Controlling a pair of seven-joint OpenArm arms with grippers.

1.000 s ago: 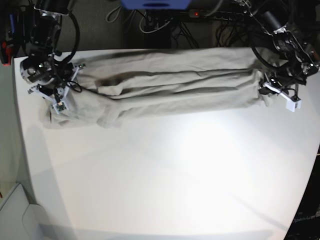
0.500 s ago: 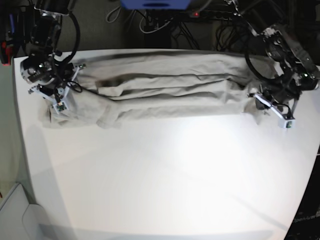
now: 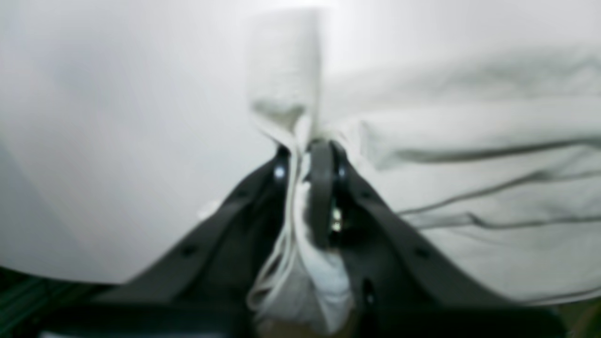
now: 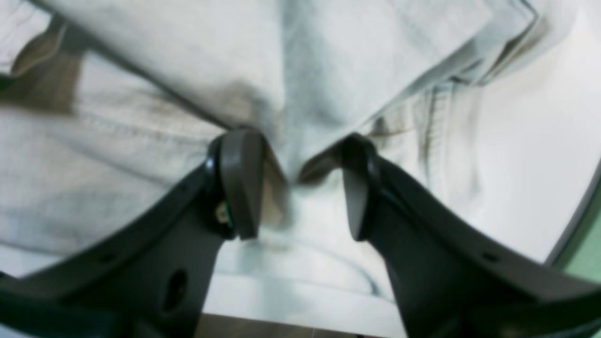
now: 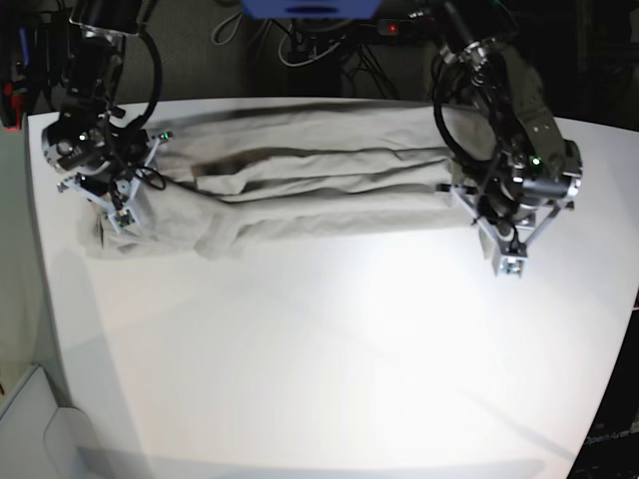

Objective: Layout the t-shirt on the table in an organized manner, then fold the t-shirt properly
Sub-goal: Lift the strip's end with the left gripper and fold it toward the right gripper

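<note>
Pale grey-beige cloth, the short-sleeved t-shirt (image 5: 300, 175), lies bunched into a long creased band across the far half of the large glossy white table (image 5: 329, 349), its long axis running left to right.

At the left end in the base view, the right gripper (image 5: 118, 205) hovers just above the shirt. Its wrist camera shows the two dark fingers (image 4: 237, 188) standing apart with a ridge of cloth in view between them.

Between the arms the shirt is rumpled in lengthwise folds, not spread flat, so the laying-out looks unfinished.

At the right end the left gripper (image 5: 504, 249) is clenched on the shirt's edge: its wrist view shows the jaws pinched together with a gathered tuck of fabric (image 3: 300, 263) squeezed through them.

The relation that matters next: the whole garment lies leftward and farther off from this clenched left gripper, and the bare table lies nearward. In my judgement, a pull toward the near side by both arms, across the long axis, would open the band out.
</note>
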